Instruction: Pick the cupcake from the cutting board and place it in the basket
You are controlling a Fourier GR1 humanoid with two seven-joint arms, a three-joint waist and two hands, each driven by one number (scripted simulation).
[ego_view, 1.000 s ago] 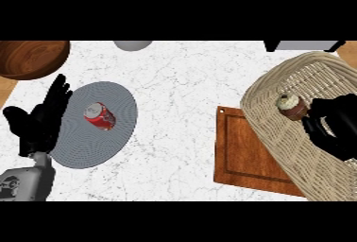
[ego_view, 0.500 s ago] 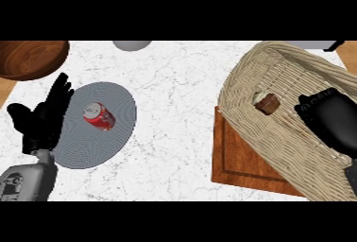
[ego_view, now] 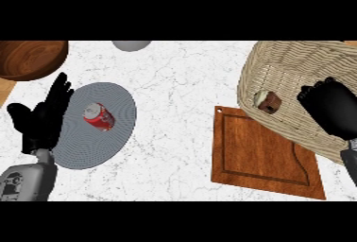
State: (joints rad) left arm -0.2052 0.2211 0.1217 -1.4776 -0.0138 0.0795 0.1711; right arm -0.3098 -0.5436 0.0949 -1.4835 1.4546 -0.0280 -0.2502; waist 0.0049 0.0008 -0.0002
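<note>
The cupcake (ego_view: pixel 267 101) lies on its side inside the basket (ego_view: pixel 279 61), just left of the right hand (ego_view: pixel 333 111), whose fingers have let go and are apart. The cutting board (ego_view: pixel 261 151) below the basket is bare. The left hand (ego_view: pixel 43 116) rests open, far from the basket.

1 cupcake (ego_view: pixel 267 101) | 1 basket (ego_view: pixel 279 61) | 1 cutting board (ego_view: pixel 261 153) | 1 plate (ego_view: pixel 83 146) | 1 can (ego_view: pixel 98 117) | 1 wooden bowl (ego_view: pixel 28 59) | 2 hands (ego_view: pixel 42 116) (ego_view: pixel 333 109)

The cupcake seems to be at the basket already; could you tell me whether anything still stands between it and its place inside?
Nothing visible does. The cupcake lies inside the wicker basket, on its woven floor, with the right hand just beside it. The cutting board below holds nothing.
</note>
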